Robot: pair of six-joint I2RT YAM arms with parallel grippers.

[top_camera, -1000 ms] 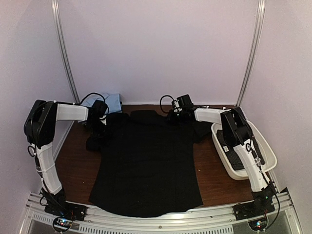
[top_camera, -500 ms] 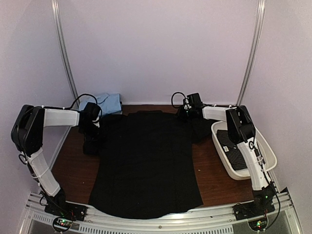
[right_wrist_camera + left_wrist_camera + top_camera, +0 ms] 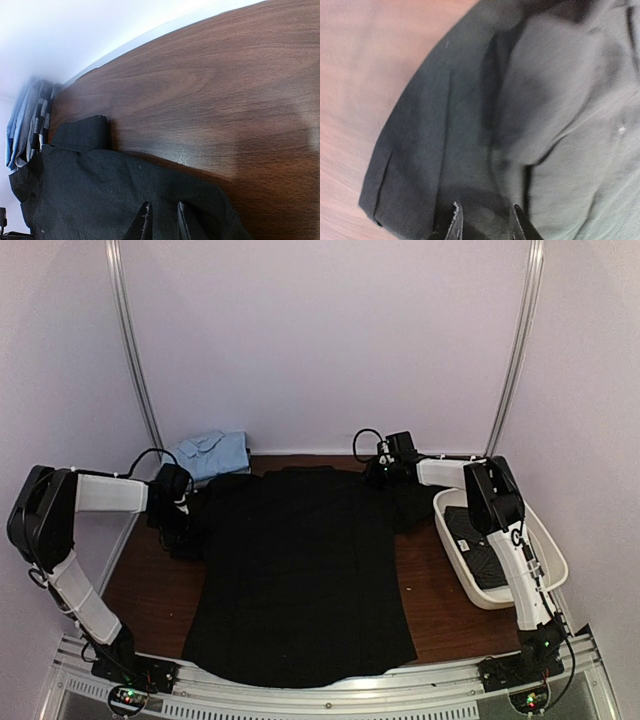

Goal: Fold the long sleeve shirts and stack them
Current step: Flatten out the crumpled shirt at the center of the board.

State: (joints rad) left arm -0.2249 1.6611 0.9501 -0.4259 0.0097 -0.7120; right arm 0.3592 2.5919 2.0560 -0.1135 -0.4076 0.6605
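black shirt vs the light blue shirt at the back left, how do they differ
The black shirt lies spread open and flat; the light blue shirt is folded into a compact pile. The black shirt covers far more room than the light blue shirt. Both are cloth shirts.

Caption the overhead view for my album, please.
Left gripper and right gripper over a black shirt spread on the table.

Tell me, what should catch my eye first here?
A big black shirt lies spread flat across the middle of the table. The left tool is at the left sleeve, the right tool near the far right shoulder. A white tub sits on the right, and folded pale blue cloth lies far left.
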